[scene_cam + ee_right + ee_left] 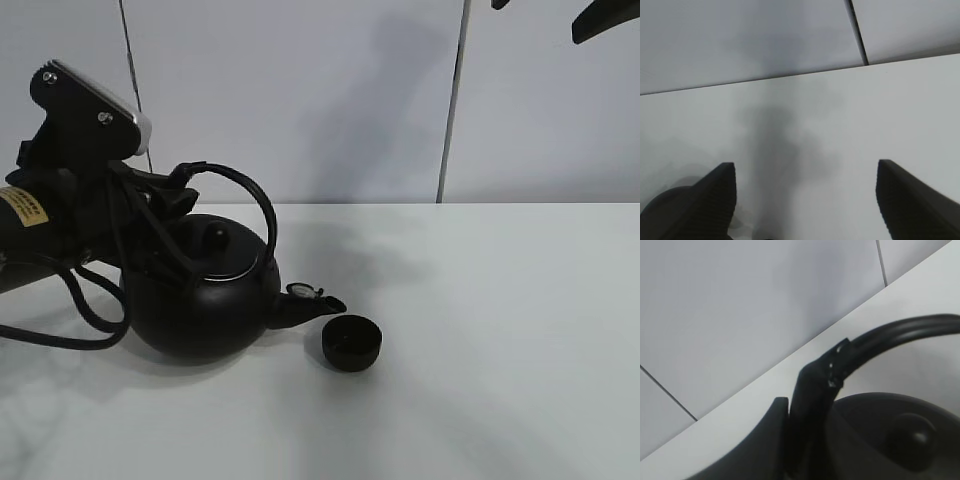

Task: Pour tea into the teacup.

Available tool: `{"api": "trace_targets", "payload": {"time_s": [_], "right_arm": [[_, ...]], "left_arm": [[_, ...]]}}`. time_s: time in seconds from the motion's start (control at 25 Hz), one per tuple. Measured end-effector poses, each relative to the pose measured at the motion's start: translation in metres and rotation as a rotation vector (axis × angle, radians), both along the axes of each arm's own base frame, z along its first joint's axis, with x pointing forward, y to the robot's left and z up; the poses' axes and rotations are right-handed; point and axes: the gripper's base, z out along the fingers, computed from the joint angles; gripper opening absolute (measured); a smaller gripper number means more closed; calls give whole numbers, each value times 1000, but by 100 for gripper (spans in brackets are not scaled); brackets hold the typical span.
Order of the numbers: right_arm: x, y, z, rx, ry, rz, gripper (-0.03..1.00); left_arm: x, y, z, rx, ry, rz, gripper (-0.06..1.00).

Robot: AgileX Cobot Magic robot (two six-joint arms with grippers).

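On a matte white table [480, 390], before a pale wall [300, 100] split by two dark seams into three panels, stand one kettle and one teacup, attended by two grippers.

One round black kettle [200, 310], matte and squat, fills the 9 o'clock side of the high view. Its arched handle [255, 195] rises over a domed lid with a round knob [214, 236]. Its long axis runs from 9 to 3 o'clock, and the short spout [305, 303] points toward 3 o'clock with its tip dipped. Whether the base rests on the table cannot be told.

At the kettle's 10 o'clock, the left gripper [160, 195], black with a silver-capped wrist block, has its jaws clamped on the kettle's handle near the back end. Black cable [95, 310] loops beneath the arm.

One teacup [352, 343], small, black, matte, bowl-shaped and handleless, sits upright just short of the table's centre, at the kettle's 4 o'clock. Being round, it has no long axis; its mouth faces up, and the spout tip hangs just above its rim at 11 o'clock. No liquid can be made out.

Up at 1 o'clock, the right gripper [806, 172] shows two blunt black fingers [715, 195] spread apart over bare table, holding nothing.
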Motion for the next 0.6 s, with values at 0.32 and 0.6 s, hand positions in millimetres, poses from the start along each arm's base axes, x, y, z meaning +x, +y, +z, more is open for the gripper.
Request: {"api": "trace_targets", "payload": {"time_s": [0.32, 0.6], "right_arm": [[0, 0, 0, 1, 0, 0, 54], [0, 0, 0, 2, 0, 0, 54]], "left_arm": [[0, 0, 0, 30, -14, -7, 11], [0, 1, 0, 52, -23, 2, 11]]}}
